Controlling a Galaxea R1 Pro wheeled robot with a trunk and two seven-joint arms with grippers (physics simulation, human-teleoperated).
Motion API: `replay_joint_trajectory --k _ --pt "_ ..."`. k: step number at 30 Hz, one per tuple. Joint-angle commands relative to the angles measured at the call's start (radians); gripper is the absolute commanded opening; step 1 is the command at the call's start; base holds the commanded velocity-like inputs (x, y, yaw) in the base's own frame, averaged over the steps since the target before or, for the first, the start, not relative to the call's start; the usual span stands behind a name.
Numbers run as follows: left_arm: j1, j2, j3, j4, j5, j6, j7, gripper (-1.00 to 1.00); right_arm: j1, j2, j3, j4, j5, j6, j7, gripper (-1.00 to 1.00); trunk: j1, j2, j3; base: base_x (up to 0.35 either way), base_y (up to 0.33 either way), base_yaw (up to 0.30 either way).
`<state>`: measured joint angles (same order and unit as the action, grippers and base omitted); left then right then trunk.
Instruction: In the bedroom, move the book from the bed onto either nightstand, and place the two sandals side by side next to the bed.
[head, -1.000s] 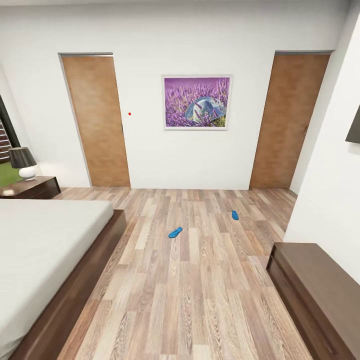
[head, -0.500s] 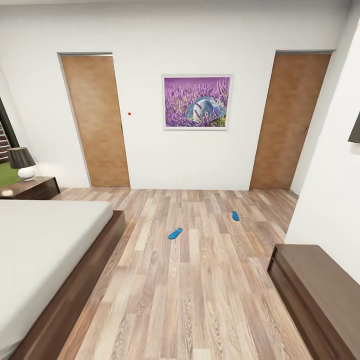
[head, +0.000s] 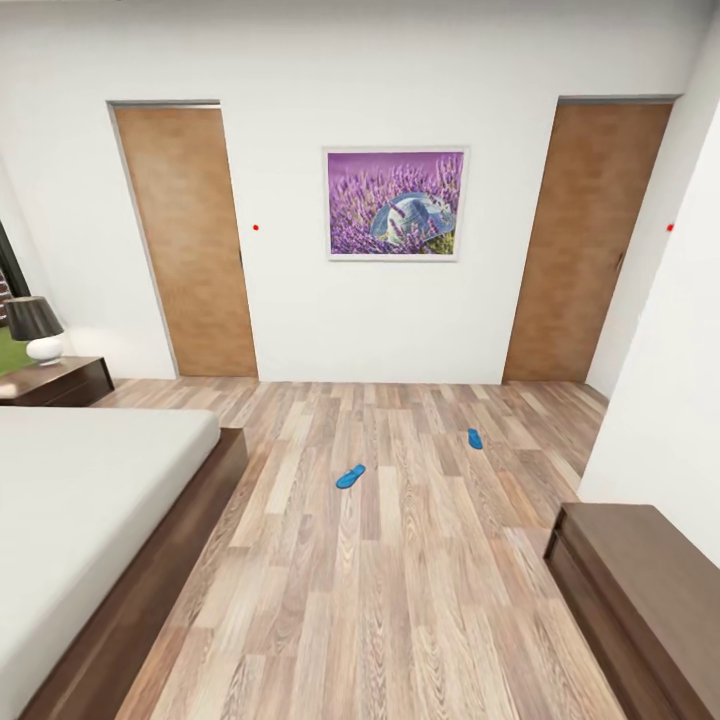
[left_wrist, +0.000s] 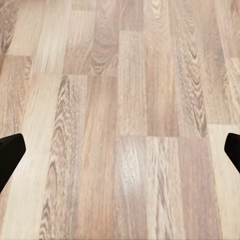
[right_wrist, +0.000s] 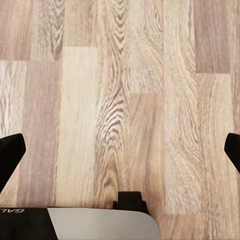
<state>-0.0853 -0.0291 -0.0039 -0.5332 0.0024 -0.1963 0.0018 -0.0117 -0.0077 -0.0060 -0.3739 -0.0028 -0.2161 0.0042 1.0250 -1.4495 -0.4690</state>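
Blue near sandal (head: 350, 476) lies ahead on the floor (head: 400, 600), long axis diagonal; both claws (left_wrist: 120, 150) (right_wrist: 120, 150) gape wide, empty.

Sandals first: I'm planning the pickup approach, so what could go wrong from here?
The two sandals lie apart on the plank floor, one nearer the bed, the other farther off, so each probably needs its own trip. They lie flat and look thin, so the fingers may scrape the floor or slip off when grasping. The bench and the bed frame narrow the lane, so the base could clip either.
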Motion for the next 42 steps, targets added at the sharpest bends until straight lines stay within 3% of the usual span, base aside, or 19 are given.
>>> replay_joint_trajectory --k 1,25,42 --pt "-0.001 0.000 0.000 0.000 0.000 -0.003 0.000 1.00 -0.001 0.000 -0.001 0.001 0.000 -0.003 0.000 1.00 0.000 0.000 -0.001 0.031 0.000 0.014" --pt "-0.001 0.000 -0.001 0.001 0.000 -0.003 0.000 1.00 -0.001 -0.001 -0.001 0.001 0.000 -0.003 0.000 1.00 0.000 0.000 0.001 0.003 0.000 0.254" --pt "0.000 -0.002 -0.001 0.001 -0.001 -0.003 0.000 1.00 -0.001 0.002 0.000 0.001 0.000 -0.003 0.000 1.00 0.000 0.000 -0.017 0.000 0.000 0.025"
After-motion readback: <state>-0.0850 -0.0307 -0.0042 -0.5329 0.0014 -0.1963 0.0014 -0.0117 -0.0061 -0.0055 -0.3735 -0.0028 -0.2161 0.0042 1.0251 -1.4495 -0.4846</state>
